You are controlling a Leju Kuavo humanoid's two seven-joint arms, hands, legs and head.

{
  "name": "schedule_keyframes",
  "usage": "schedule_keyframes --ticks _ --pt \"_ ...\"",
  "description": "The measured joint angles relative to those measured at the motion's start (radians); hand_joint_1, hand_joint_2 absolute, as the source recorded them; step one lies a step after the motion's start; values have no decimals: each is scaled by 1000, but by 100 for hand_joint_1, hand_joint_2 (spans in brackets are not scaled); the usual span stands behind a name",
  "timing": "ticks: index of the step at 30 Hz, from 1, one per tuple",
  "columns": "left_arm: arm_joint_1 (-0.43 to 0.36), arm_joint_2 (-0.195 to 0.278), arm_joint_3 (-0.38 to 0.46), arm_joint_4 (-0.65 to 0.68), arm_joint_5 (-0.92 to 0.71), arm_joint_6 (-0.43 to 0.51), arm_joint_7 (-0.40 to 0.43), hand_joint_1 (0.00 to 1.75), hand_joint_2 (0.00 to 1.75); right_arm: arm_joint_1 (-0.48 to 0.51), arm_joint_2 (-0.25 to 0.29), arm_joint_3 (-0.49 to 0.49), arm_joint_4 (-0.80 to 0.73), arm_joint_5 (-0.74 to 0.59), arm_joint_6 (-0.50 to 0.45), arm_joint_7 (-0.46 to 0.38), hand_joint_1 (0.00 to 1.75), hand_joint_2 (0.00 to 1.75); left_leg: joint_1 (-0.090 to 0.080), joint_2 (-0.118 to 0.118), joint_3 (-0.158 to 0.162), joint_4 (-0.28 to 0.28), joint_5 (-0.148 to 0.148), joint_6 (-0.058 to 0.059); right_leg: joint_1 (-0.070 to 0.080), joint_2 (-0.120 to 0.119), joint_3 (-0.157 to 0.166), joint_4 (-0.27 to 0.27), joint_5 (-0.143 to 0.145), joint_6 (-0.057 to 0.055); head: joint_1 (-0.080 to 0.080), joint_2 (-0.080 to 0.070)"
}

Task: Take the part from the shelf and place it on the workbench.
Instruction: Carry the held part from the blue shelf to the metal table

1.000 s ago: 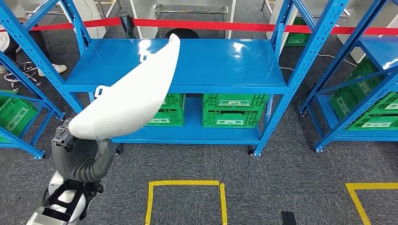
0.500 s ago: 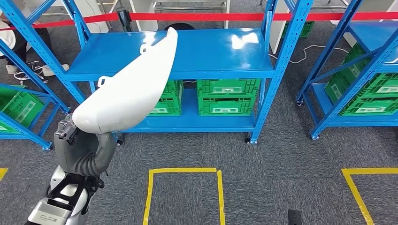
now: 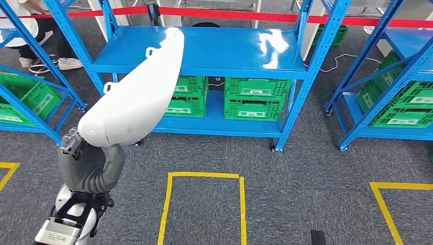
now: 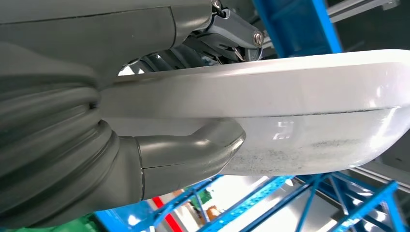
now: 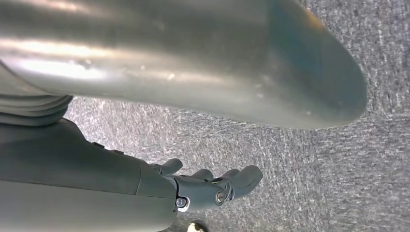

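Shelf (image 3: 204, 53) shifted right, part (image 3: 135, 97) between left hand (image 3: 89, 161) fingers (image 4: 212, 140)

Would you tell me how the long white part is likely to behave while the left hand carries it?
The white part probably stays stiff: it juts far beyond the left hand without sagging. Held at one end, it may tend to tip or swing. Its glossy surface could slip against the thumb.

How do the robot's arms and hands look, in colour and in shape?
The left hand has a grey ribbed cover and a thick, rounded grey thumb. Behind it the arm is silver and white with black parts. The right hand has dark, slim fingers with small metal screws, below a smooth grey thumb.
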Motion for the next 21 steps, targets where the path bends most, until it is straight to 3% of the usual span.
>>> schedule_keyframes --ticks 2,3,4,6,8,11,12,13,14,15,17,18,19,21 --pt "4 0 3 -4 -1 2 0 175 175 -1 0 0 0 2 2 -1 0 0 0 -16 -21 18 4 -10 1 32 82 -120 21 -5 0 0" --pt "5 0 3 -6 -2 2 0 175 175 -1 0 0 0 2 3 -2 0 0 -1 -23 -29 24 6 -15 3 42 99 -150 24 -11 -1 0" --pt "6 0 4 -8 -3 2 0 175 175 0 0 0 0 3 4 -2 0 0 -2 -30 -33 25 9 -22 6 44 99 -154 22 -17 -2 0" --pt "8 0 6 -10 -4 3 0 175 175 0 0 0 0 3 5 -1 0 0 -1 -44 -41 22 17 -33 6 22 98 -159 31 -33 -4 0" --pt "9 2 9 -13 -4 3 0 175 175 -1 1 0 0 3 5 -2 0 0 -2 -21 -59 51 -2 -44 2 -1 97 -164 39 -47 -7 0" --pt "11 3 10 -14 -4 4 0 175 175 2 0 0 0 4 5 -3 0 0 2 38 -135 229 -102 -57 2 -38 87 -166 47 -56 -14 0" --pt "13 4 10 -14 -4 6 0 175 175 4 0 0 0 5 5 -3 0 0 4 44 -157 283 -124 -60 3 -51 84 -166 49 -56 -14 0" --pt "15 5 10 -14 -4 9 0 175 175 5 0 0 0 6 5 -3 0 0 5 48 -160 303 -128 -61 3 -65 81 -165 50 -56 -14 0" --pt "16 6 11 -14 -4 13 0 175 175 5 0 0 0 9 6 -3 0 0 6 51 -143 284 -113 -61 3 -78 79 -165 52 -55 -14 0" --pt "16 6 11 -14 -4 18 0 175 175 4 0 0 0 12 8 -3 0 0 6 59 -104 225 -85 -59 3 -91 79 -165 53 -53 -14 0" --pt "16 7 10 -17 -4 24 0 175 175 3 0 1 0 21 9 -2 0 0 1 102 -18 79 -41 -48 6 -114 82 -165 53 -47 -14 0" --pt "16 7 10 -18 -4 25 0 175 175 3 0 2 0 26 10 -1 0 0 -2 118 6 32 -31 -41 8 -123 84 -165 54 -42 -13 0" --pt "17 7 10 -20 -4 26 0 175 175 3 0 3 0 29 11 1 0 0 -6 125 13 12 -30 -34 9 -133 85 -166 55 -36 -13 0" --pt "22 9 12 -24 -4 30 0 175 175 1 0 5 0 38 15 6 0 0 -6 101 10 9 -24 -22 10 -150 90 -171 56 -22 -12 0"
